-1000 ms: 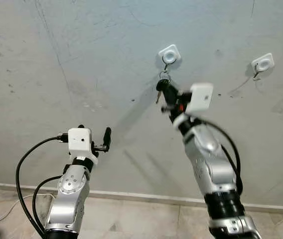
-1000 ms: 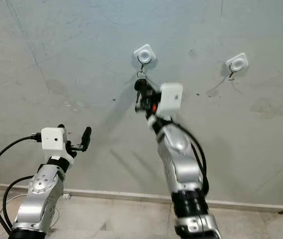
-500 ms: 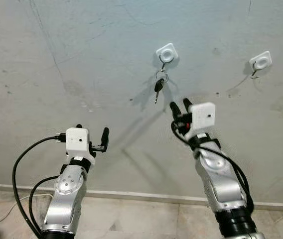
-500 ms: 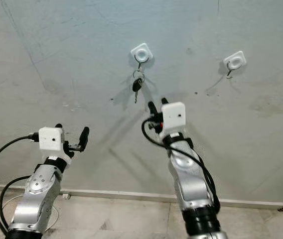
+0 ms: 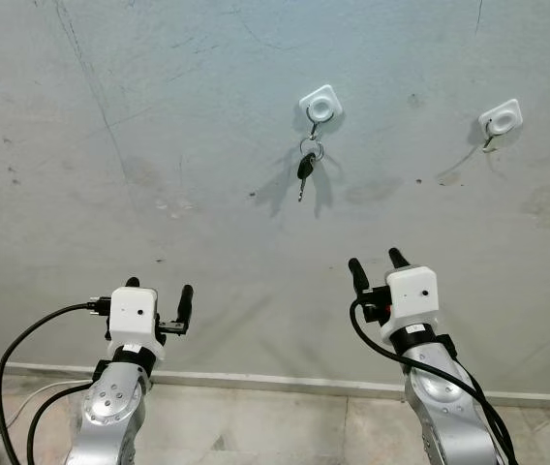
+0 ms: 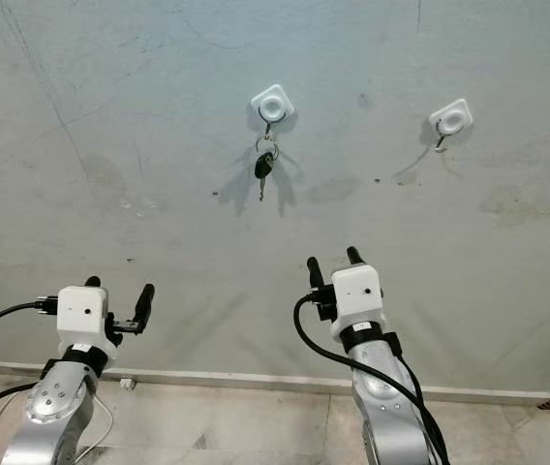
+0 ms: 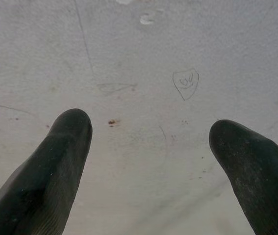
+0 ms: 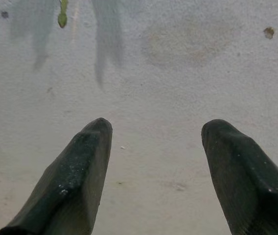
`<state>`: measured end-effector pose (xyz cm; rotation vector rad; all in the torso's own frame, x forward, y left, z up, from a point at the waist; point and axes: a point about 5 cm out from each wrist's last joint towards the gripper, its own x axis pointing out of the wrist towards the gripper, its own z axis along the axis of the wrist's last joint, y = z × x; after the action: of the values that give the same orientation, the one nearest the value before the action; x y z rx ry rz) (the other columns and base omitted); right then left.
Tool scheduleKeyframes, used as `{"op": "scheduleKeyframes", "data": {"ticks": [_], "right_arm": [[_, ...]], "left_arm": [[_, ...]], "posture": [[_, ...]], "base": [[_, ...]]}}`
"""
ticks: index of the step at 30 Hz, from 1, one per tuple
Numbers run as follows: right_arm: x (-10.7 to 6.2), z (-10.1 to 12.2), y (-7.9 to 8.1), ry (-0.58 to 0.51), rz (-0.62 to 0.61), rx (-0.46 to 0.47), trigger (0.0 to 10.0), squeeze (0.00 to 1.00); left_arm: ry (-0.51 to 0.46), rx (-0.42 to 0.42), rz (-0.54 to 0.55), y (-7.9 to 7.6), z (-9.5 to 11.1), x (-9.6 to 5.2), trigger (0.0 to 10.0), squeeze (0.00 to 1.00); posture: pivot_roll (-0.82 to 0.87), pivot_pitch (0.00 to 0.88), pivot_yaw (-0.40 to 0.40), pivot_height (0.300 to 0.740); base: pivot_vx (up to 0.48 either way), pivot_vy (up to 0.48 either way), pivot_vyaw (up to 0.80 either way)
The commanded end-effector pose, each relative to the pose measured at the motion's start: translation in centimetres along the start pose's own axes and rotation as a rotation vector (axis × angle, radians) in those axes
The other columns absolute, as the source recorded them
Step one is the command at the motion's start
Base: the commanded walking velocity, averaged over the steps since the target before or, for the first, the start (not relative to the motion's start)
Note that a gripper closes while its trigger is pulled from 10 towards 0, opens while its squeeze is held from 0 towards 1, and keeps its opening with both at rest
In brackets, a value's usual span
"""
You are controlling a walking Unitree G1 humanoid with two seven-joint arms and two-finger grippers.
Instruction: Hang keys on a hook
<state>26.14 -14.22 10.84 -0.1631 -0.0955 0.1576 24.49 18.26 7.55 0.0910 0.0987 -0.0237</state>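
In the left eye view a grey wall (image 5: pixel 159 116) faces the robot, with two white hooks on it. The keys (image 5: pixel 306 165) hang by their ring from the left hook (image 5: pixel 320 103), a dark-headed key pointing down, its shadow on the wall beside it. The right hook (image 5: pixel 500 118) sits well to the right at about the same height and carries nothing. The right hand (image 5: pixel 374 267) is raised below and a little right of the keys, well apart from them, its two black fingers spread and nothing between them. The left hand (image 5: pixel 159 294) is held up lower on the left, far from both hooks, its fingers also spread and empty. A black cable (image 5: pixel 23 349) loops from the left wrist down toward the floor (image 5: pixel 256 426), where a pale skirting strip meets the wall. The right eye view gives the same scene: keys (image 6: pixel 264 163) on the left hook (image 6: pixel 272 101), both hands low and parted. In the left wrist view two black fingers (image 7: pixel 56 161) stand wide apart before bare wall bearing a small pencilled shield mark (image 7: pixel 185 83). In the right wrist view the fingers (image 8: pixel 80 176) are likewise apart, and the tip of a key (image 8: pixel 62 15) shows at the picture's edge against the wall, with its shadows beside it.
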Motion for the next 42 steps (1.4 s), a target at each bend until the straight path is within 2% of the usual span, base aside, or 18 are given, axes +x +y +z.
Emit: {"op": "scheduleKeyframes", "data": {"ticks": [1, 12, 14, 18, 19, 20, 22, 23, 28, 42], "right_arm": [[-0.23, 0.17, 0.16, 0.003, 0.009, 0.017, 10.0, 1.00], [-0.14, 0.71, 0.28, 0.002, 0.030, 0.026, 10.0, 0.98], [-0.24, 0.58, 0.28, 0.012, 0.034, 0.024, 10.0, 0.74], [-0.26, 0.59, 0.34, 0.016, 0.037, 0.026, 10.0, 0.74], [-0.23, 0.58, 0.38, 0.018, 0.041, 0.026, 10.0, 0.38], [-0.23, 0.57, 0.40, 0.020, 0.042, 0.027, 10.0, 0.33], [-0.23, 0.54, 0.44, 0.024, 0.044, 0.030, 10.0, 0.31], [-0.23, 0.56, 0.46, 0.025, 0.046, 0.032, 10.0, 0.00], [-0.22, 0.45, 0.53, 0.035, 0.045, 0.050, 10.0, 0.00], [-0.04, 0.33, 0.77, 0.048, 0.054, 0.066, 10.0, 0.00]], "left_arm": [[0.010, -0.001, 0.003, 0.29, -0.03, -0.25, 10.0, 0.00], [0.017, -0.003, -0.030, -0.32, 0.05, -0.11, 10.0, 0.00], [0.024, -0.002, -0.020, -0.06, -0.09, -0.14, 10.0, 0.00], [0.031, -0.006, -0.014, -0.02, -0.13, -0.03, 10.0, 0.00], [0.025, -0.009, -0.015, -0.10, -0.04, 0.07, 10.0, 0.00], [0.025, -0.007, -0.016, -0.17, -0.03, 0.10, 10.0, 0.00], [0.026, -0.006, -0.019, -0.29, -0.02, 0.14, 10.0, 0.00], [0.027, -0.007, -0.020, -0.31, -0.03, 0.15, 10.0, 0.00], [0.036, -0.009, -0.018, -0.29, -0.09, 0.13, 10.0, 0.00], [0.043, -0.020, -0.029, -0.46, -0.07, 0.27, 10.0, 0.00]], "posture": [[-0.02, 0.019, 0.002, 0.740], [-0.02, 0.018, -0.008, 0.740], [-0.02, 0.018, -0.008, 0.740], [-0.02, 0.019, -0.010, 0.740], [-0.03, 0.019, -0.010, 0.740], [-0.03, 0.019, -0.010, 0.740], [-0.03, 0.019, -0.010, 0.740], [-0.03, 0.019, -0.010, 0.740], [-0.03, 0.020, -0.007, 0.740], [-0.02, 0.018, -0.007, 0.740]], "base": [[0.000, 0.000, 0.00], [0.000, 0.000, 0.00], [0.000, 0.000, 0.00], [0.000, 0.000, 0.00], [0.000, 0.000, 0.00], [0.000, 0.000, 0.00], [0.000, 0.000, 0.00], [0.000, 0.000, 0.00], [0.102, 0.000, 0.00], [-0.415, 0.000, 0.00]]}}
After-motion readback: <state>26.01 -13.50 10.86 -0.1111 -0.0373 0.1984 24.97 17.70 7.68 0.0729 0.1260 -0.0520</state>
